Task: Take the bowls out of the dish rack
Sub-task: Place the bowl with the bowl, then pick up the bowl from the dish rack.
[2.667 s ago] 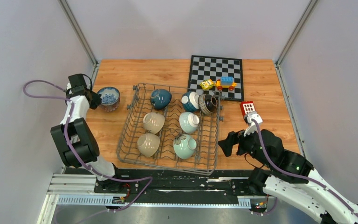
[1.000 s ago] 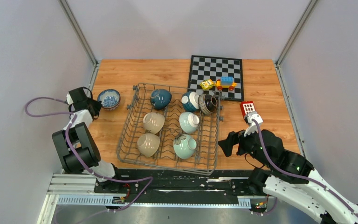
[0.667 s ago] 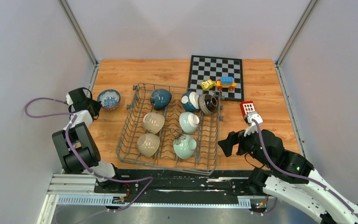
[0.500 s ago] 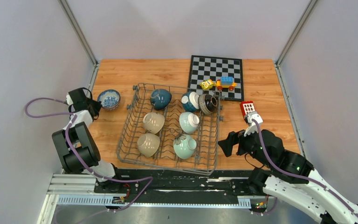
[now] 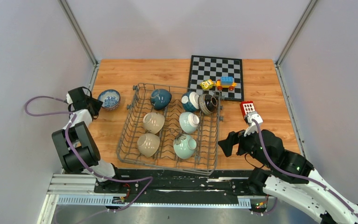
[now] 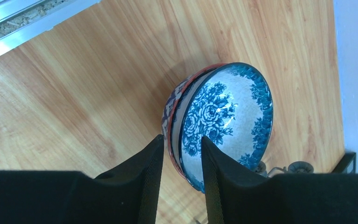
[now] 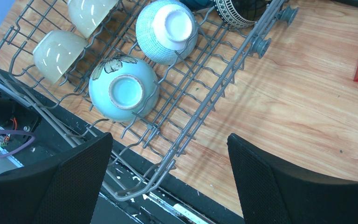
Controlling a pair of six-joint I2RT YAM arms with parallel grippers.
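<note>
Close up, the left gripper straddles the rim of the blue-and-white bowl: one finger is outside the wall, the other inside, and the gap is narrow. Whether the pads actually pinch the rim, cannot tell. The top view shows none of that, only the black gripper head against the bowl's left side. It does show the bowl upright, nested in another bowl on the table, just left of the dish rack and apart from it, by the rack's far-left corner.

The right gripper has its fingers spread wide with nothing between them, and it hangs over the rack's near right corner. Its wrist view takes in a pale celadon bowl, foot ring toward the camera, a ribbed pale bowl beyond it, and a beige bowl alongside.

The top view counts seven bowls in the rack, among them a dark teal bowl and a dark striped bowl in the far row. Beyond the rack lies a chessboard carrying toy blocks. A red block lies on the table right of the rack.
</note>
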